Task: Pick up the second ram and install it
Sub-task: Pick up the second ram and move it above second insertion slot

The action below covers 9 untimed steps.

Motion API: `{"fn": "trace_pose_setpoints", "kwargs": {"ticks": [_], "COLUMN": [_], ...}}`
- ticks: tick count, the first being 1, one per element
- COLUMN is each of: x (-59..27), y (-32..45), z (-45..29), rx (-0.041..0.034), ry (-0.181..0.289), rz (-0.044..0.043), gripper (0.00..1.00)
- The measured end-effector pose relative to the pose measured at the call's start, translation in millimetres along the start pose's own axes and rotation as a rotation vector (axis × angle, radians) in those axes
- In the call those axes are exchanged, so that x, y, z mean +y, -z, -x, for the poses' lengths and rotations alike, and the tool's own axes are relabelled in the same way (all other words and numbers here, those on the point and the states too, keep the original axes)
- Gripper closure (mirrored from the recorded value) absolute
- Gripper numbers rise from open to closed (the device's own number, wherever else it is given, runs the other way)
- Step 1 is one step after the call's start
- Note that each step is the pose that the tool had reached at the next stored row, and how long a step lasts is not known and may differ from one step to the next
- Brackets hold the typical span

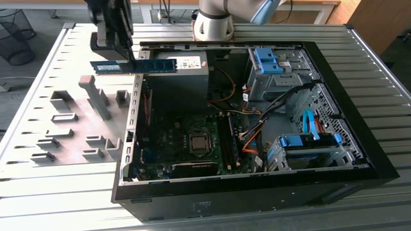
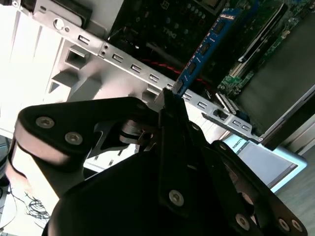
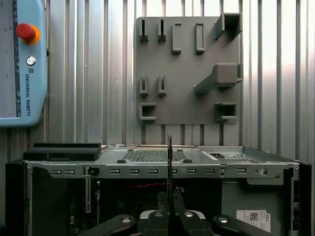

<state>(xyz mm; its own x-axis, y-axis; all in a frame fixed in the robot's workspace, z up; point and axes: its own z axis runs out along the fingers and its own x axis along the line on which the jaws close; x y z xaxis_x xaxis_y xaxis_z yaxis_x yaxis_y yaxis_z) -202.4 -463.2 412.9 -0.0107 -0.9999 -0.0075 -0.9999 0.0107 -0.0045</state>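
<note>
The second ram (image 1: 157,65) is a blue-green stick with a white label. It hangs level above the back left corner of the open computer case (image 1: 359,120). My gripper (image 1: 136,65) is shut on it near its middle. In the second wrist view the stick (image 2: 206,46) juts out from the gripper (image 2: 170,98) over the motherboard (image 2: 167,24). The first wrist view shows the ram (image 3: 170,164) edge-on as a thin upright line rising from the gripper (image 3: 170,209). The dark memory slots (image 1: 228,139) lie beside the processor socket (image 1: 199,143), lower and to the exterior view's right of the stick.
A grey holder plate (image 1: 70,125) with plastic blocks lies on the table at the exterior view's left of the case. Inside the case are a power supply (image 1: 183,82), orange cables (image 1: 250,139) and blue drive cages (image 1: 270,60). A teach pendant (image 3: 22,64) lies to the left of the plate in the first wrist view.
</note>
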Motion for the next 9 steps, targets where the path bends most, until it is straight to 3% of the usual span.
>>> {"fn": "trace_pose_setpoints", "kwargs": {"ticks": [9], "x": [-25.9], "y": [-1.3], "z": [0.3], "rx": [-0.0001], "ry": [0.0], "rz": [0.0], "gripper": [0.86]}}
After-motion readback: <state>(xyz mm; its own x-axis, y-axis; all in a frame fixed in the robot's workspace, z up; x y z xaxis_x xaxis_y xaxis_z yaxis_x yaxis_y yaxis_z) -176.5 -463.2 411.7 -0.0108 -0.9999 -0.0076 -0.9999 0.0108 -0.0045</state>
